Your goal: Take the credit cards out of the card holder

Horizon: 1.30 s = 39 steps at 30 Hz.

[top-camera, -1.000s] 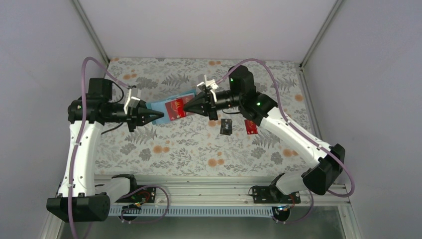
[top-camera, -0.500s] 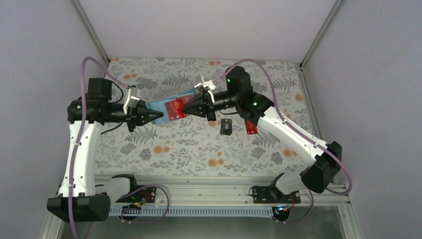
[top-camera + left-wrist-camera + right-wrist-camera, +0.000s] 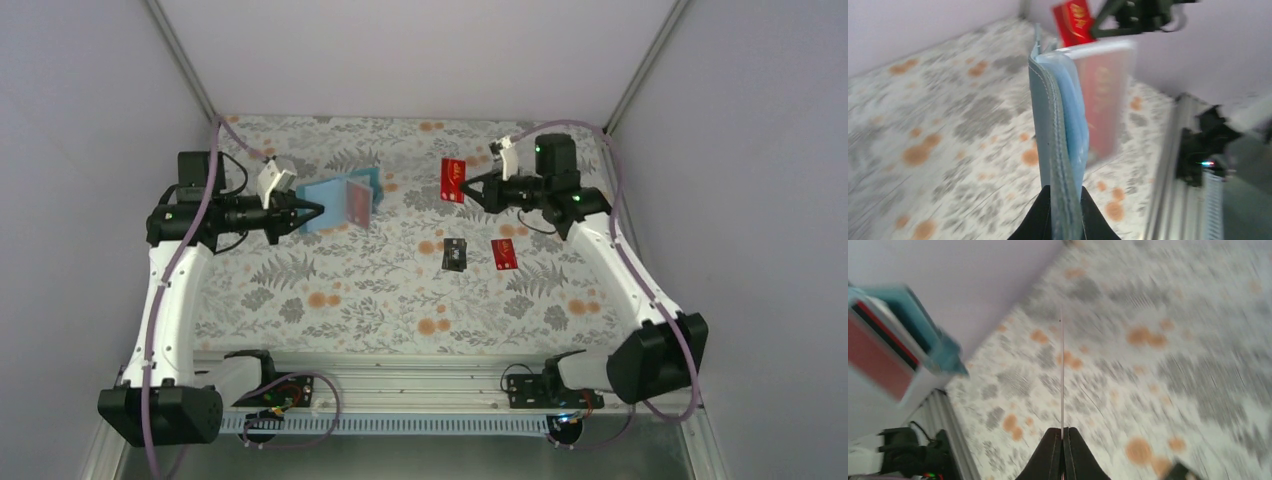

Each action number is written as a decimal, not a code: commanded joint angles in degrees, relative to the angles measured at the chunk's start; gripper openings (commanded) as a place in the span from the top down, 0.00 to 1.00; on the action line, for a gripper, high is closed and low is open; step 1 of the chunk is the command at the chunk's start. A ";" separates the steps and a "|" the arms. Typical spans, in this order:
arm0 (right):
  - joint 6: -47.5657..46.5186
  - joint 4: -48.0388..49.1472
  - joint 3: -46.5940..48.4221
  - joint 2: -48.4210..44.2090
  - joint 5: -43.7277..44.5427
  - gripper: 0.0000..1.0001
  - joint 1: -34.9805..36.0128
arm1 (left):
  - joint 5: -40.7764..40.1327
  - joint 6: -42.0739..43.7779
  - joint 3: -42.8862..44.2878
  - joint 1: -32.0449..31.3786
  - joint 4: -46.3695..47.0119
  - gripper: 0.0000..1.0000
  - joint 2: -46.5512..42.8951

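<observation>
The holder (image 3: 335,205) is hanging open in the air over the far left part of the cloth (image 3: 380,300), and the left claw (image 3: 318,209) is pinching its edge with jaws pressed together on it. The right claw (image 3: 468,186), which was at the holder a second ago, is now moving fast away from it near the far edge of the cloth, its jaws nipping a red card (image 3: 453,180) that is fully out. The black card (image 3: 455,254) and a second red card (image 3: 504,254) are lying where they were, near each other, with open cloth between them and the rail (image 3: 420,375).
</observation>
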 commanded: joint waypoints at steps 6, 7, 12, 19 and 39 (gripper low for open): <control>-1.94 -15.74 -6.97 9.89 13.69 0.96 -6.36 | -16.86 -10.18 -0.99 0.23 8.64 0.97 2.01; -1.74 -16.01 -7.53 9.78 15.92 0.96 -6.46 | -16.57 -10.25 -0.84 0.23 8.62 0.97 2.18; -0.57 -19.07 -7.88 12.51 24.85 0.96 -7.70 | -14.86 -10.34 -1.13 0.23 8.64 0.98 3.19; 1.36 -20.60 -9.92 13.95 31.58 0.96 -7.91 | -13.36 -9.91 -0.80 0.23 8.21 0.98 4.15; -1.36 -22.71 -6.09 24.21 30.18 0.96 -7.99 | -12.56 -8.95 -1.39 0.22 7.61 0.98 3.43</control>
